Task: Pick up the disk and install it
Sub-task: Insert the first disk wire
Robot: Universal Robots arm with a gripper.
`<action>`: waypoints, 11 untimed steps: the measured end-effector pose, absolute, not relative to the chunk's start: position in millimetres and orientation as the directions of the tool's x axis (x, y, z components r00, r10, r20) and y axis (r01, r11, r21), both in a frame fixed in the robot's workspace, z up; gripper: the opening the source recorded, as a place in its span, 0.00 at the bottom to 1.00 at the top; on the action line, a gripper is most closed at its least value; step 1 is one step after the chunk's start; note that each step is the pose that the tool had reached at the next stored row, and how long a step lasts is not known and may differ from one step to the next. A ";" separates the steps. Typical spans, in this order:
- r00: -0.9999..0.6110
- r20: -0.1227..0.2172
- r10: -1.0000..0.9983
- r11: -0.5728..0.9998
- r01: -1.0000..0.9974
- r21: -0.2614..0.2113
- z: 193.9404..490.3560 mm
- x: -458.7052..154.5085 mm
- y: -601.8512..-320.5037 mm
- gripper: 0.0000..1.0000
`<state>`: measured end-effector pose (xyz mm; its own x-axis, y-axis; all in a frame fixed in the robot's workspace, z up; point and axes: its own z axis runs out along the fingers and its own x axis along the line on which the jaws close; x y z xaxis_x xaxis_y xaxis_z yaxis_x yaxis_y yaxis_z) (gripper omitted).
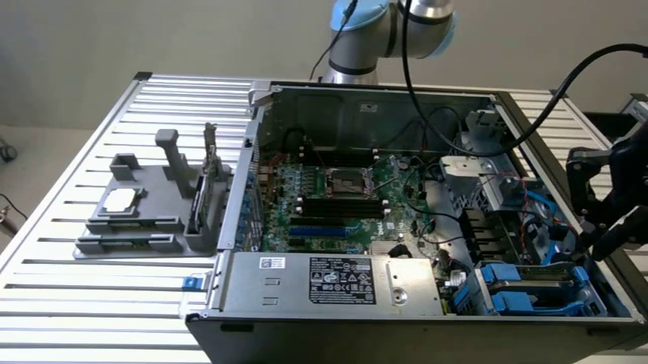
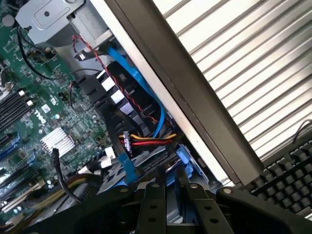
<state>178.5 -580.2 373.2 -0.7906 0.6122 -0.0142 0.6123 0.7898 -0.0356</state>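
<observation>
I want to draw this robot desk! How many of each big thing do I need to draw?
Computer case: 1
Gray tray: 1
Silver power box: 1
Keyboard: 1
Claw: 1
Total: 5

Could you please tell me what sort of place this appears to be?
Probably a robotics lab bench for computer assembly: an open computer case lies on a slatted metal table, beside a gray fixture tray, with a keyboard nearby.
</observation>
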 end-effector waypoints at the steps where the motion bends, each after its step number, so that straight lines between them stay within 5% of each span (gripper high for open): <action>1: -0.780 -0.014 0.626 0.779 0.626 -0.036 371.5 178.5 -580.2 0.22; 11: -0.732 -0.013 0.681 0.732 0.681 -0.036 366.2 179.1 -580.2 0.22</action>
